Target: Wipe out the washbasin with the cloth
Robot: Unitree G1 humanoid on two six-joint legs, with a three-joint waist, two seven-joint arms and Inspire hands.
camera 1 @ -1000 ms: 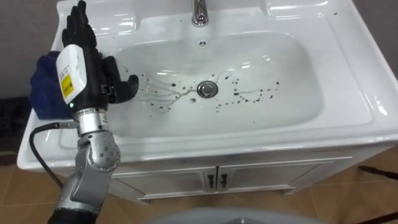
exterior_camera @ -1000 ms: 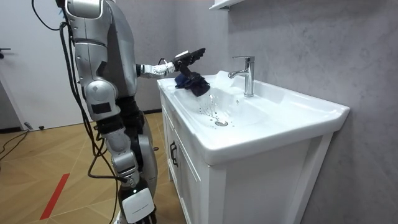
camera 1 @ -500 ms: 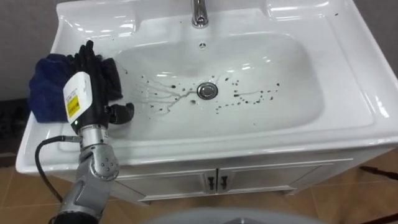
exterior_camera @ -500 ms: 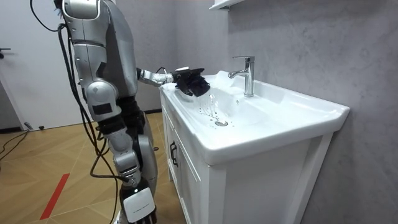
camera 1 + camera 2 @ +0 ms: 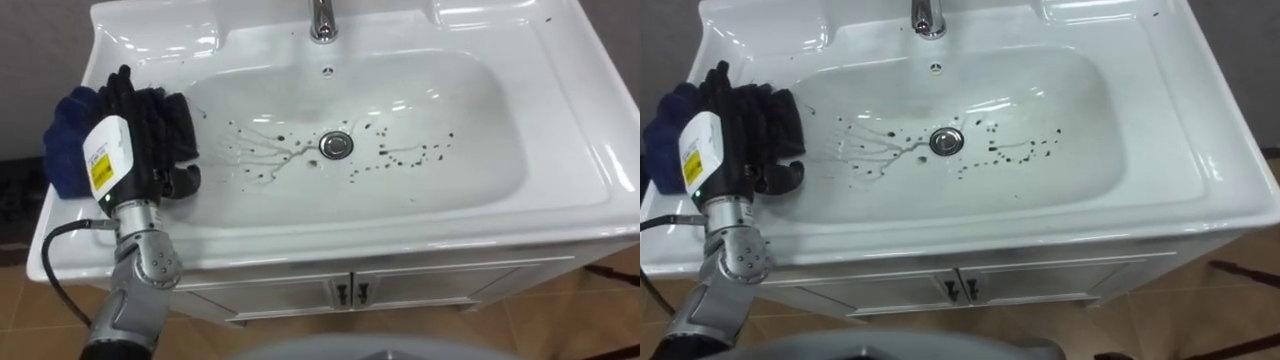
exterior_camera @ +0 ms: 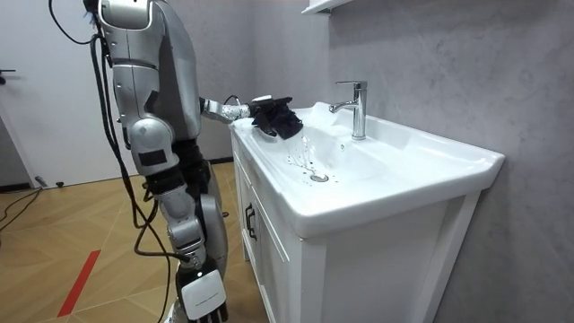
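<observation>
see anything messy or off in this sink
Yes: dark specks and thin streaks are spattered over the floor of the white basin, on both sides of the drain. The blue cloth lies on the left rim under the left hand.

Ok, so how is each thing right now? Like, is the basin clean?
Basin: dirty, dark specks around the drain.
Tap: off, no water running.
Cloth: bunched on the basin's left rim.
Left hand: resting on the cloth, fingers fairly straight.
Cupboard doors: shut.
</observation>
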